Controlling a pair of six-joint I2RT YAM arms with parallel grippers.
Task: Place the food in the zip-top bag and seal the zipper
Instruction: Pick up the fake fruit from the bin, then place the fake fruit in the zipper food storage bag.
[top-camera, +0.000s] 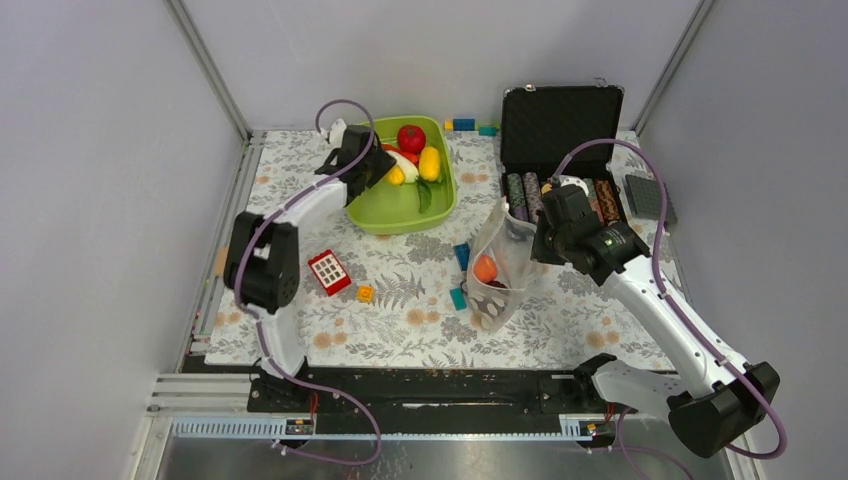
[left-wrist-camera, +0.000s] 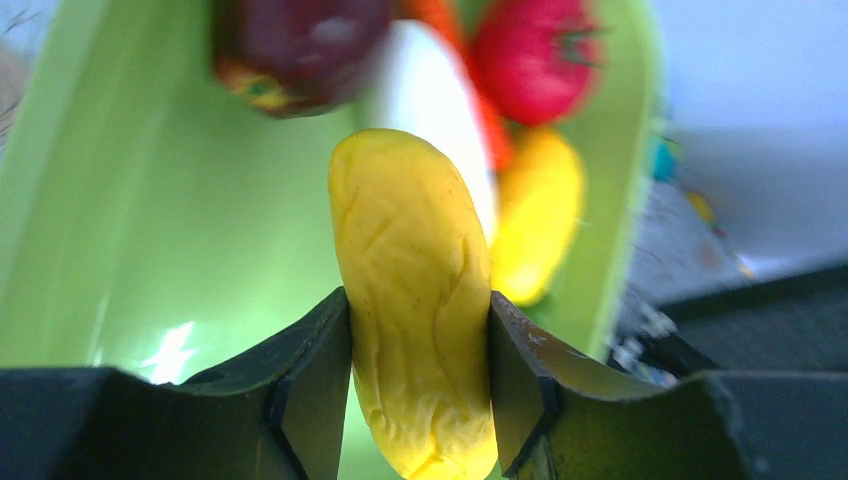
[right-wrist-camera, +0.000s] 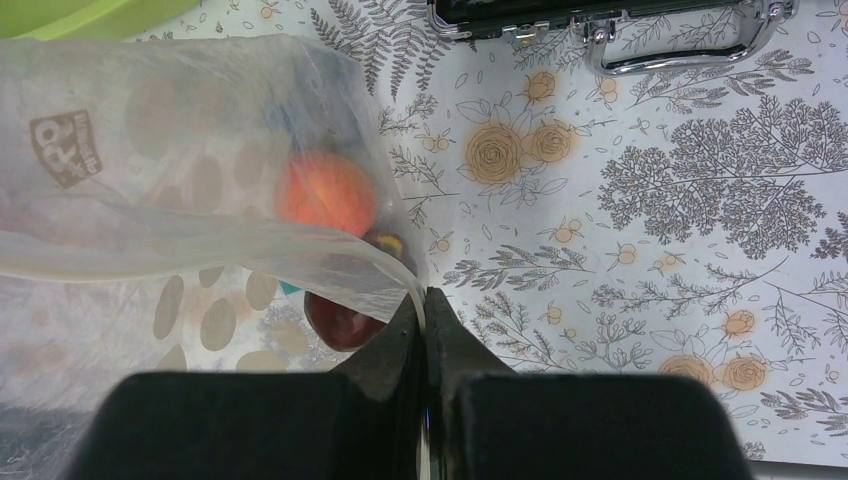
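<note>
In the left wrist view a wrinkled yellow food piece (left-wrist-camera: 415, 290) stands between the fingers (left-wrist-camera: 310, 375) of my left gripper (left-wrist-camera: 420, 345), which is shut on it over the lime-green tray (left-wrist-camera: 130, 200). A red tomato (left-wrist-camera: 535, 60), a maroon piece (left-wrist-camera: 300, 40), a white piece (left-wrist-camera: 430, 95) and another yellow piece (left-wrist-camera: 540, 215) lie in the tray. My right gripper (right-wrist-camera: 425, 305) is shut on the mouth edge of the zip-top bag (right-wrist-camera: 150, 150), pinching the zipper (right-wrist-camera: 395, 268). An orange-red piece (right-wrist-camera: 327, 192) and a maroon piece (right-wrist-camera: 340, 322) sit inside the bag (top-camera: 500, 265).
An open black case (top-camera: 560, 125) with striped poker chips (top-camera: 525, 195) stands behind the bag. Building blocks lie on the floral cloth: red (top-camera: 328, 270), yellow (top-camera: 365, 293), blue (top-camera: 462, 255). A grey plate (top-camera: 648, 195) sits at the right.
</note>
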